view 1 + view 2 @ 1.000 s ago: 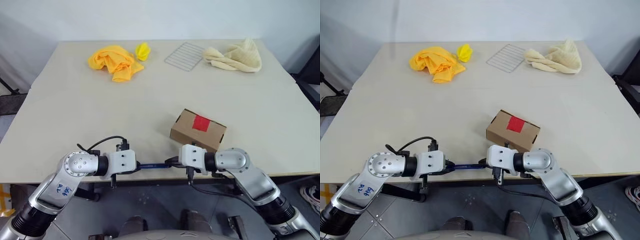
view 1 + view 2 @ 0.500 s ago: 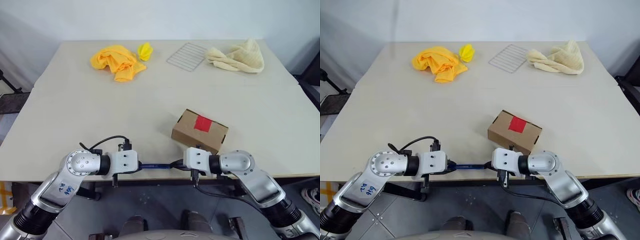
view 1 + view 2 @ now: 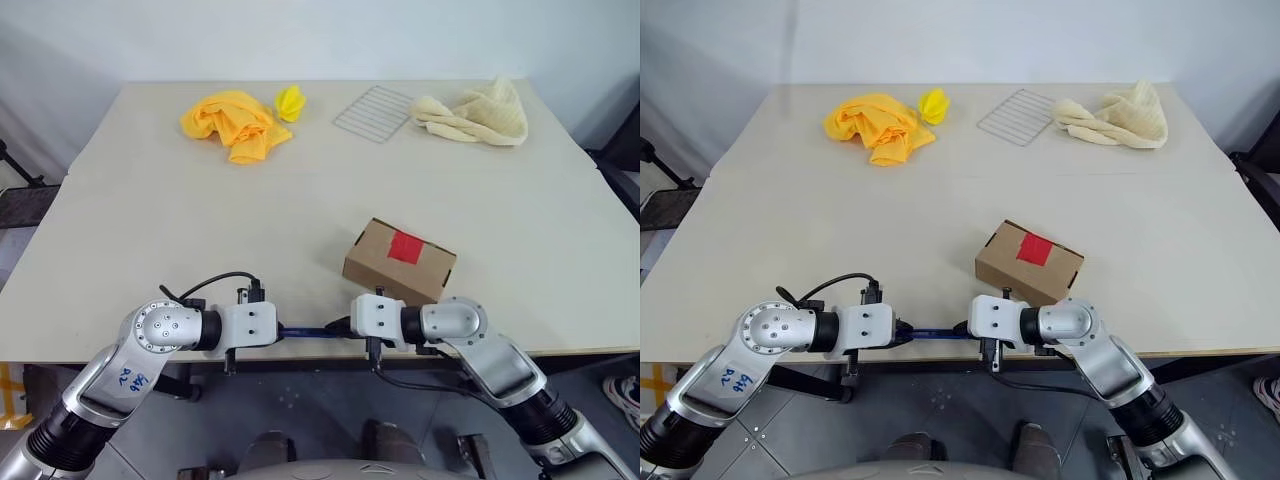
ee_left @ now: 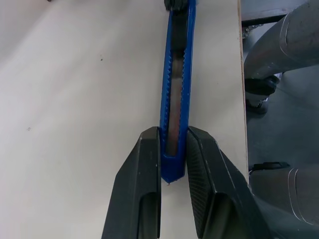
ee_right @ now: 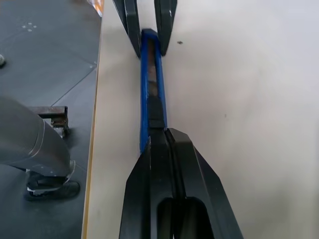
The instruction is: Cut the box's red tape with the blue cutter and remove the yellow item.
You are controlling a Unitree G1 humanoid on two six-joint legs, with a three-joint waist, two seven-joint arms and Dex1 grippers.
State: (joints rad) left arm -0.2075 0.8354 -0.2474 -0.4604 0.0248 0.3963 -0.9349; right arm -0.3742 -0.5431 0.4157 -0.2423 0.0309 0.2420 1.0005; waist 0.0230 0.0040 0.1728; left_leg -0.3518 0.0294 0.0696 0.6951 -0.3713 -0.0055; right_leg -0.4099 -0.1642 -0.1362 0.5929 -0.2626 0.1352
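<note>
From the head views, the blue cutter (image 3: pixel 312 331) lies along the near edge of the table (image 3: pixel 150 220), held at one end: the left gripper (image 3: pixel 276 331) grasps that end and the right gripper (image 3: pixel 345 327) is shut empty, its fingertips against the black slider. One box (image 3: pixel 398 262) sits just beyond the right gripper, near that edge, its single red tape (image 3: pixel 404 246) patch on top. Broad bare tabletop lies left and beyond the box. At the far side rest one orange cloth (image 3: pixel 232 123), one small yellow item (image 3: pixel 288 101), one wire rack (image 3: pixel 373 112) and one cream towel (image 3: pixel 473 113). Compared with half a second ago, the right gripper sits slightly further left along the cutter. The left wrist view shows both fingers (image 4: pixel 142 189) pinching the cutter's butt beside the table edge. The right wrist view shows its shut fingers (image 5: pixel 154 184) over the cutter.
</note>
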